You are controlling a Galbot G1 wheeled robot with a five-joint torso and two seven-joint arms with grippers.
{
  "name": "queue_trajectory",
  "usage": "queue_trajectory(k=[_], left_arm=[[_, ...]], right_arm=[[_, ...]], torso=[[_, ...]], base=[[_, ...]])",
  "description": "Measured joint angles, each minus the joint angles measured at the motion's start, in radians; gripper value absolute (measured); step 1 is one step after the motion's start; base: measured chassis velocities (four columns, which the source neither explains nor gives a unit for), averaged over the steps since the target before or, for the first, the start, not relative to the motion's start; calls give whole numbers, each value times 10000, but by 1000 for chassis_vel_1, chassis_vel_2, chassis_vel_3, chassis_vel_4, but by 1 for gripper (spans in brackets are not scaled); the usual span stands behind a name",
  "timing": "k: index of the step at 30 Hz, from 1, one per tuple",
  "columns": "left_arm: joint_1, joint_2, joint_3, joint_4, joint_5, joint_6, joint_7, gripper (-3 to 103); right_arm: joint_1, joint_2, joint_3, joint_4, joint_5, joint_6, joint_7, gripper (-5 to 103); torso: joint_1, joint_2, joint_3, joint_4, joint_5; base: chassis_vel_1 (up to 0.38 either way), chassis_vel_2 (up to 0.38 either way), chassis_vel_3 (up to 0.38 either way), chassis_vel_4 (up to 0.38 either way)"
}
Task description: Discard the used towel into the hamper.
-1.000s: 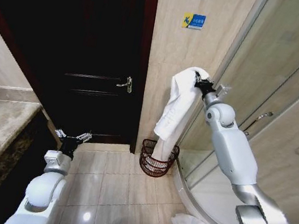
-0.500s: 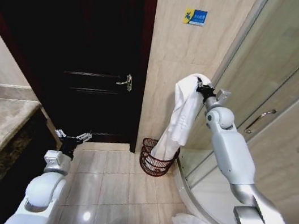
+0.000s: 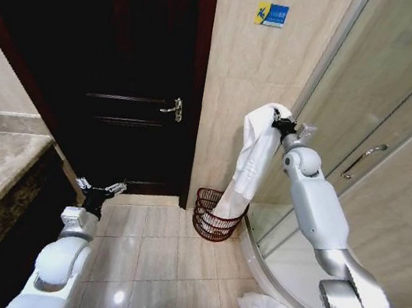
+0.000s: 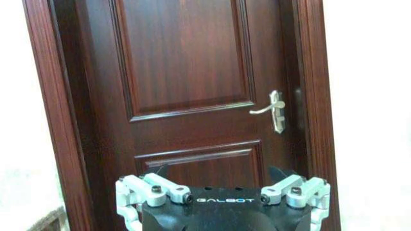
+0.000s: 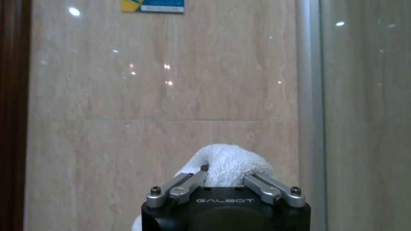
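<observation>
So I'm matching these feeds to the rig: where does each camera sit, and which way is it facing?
Head view: on the head, looking forward and down at the door and hamper; both arms show, right gripper holding the towel up, left gripper low.
Left wrist view: faces the door, open fingers in view.
Right wrist view: faces the tiled wall, fingers shut on the towel.
Shared: head and right wrist views share the towel and blue sticker.

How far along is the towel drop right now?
Done: the right gripper is shut on the towel, raised by the tiled wall. In hand: its lower end hangs into the hamper. Left: releasing it. The left gripper waits open near the door.
</observation>
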Motion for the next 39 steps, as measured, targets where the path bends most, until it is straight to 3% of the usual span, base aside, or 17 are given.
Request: queue_trajectory(k=[10,22,39], left_arm=[[0,0,0,0,0,0,0,100],[0,0,0,0,0,0,0,100],[0,0,0,0,0,0,0,100]], right_arm=[[-81,-183,115,-60,49,-146,140,5],[713,244,-142,-1169,140,-111,215,5],[692,445,58,-1753,-168,63,-29,5]], torso=[[-259,-554,-299,-3,0],[-592,-1276,-686,0,-1],[-1008,-2179,-1173,-1,2]], base=[[0,0,0,0],[0,0,0,0],[0,0,0,0]])
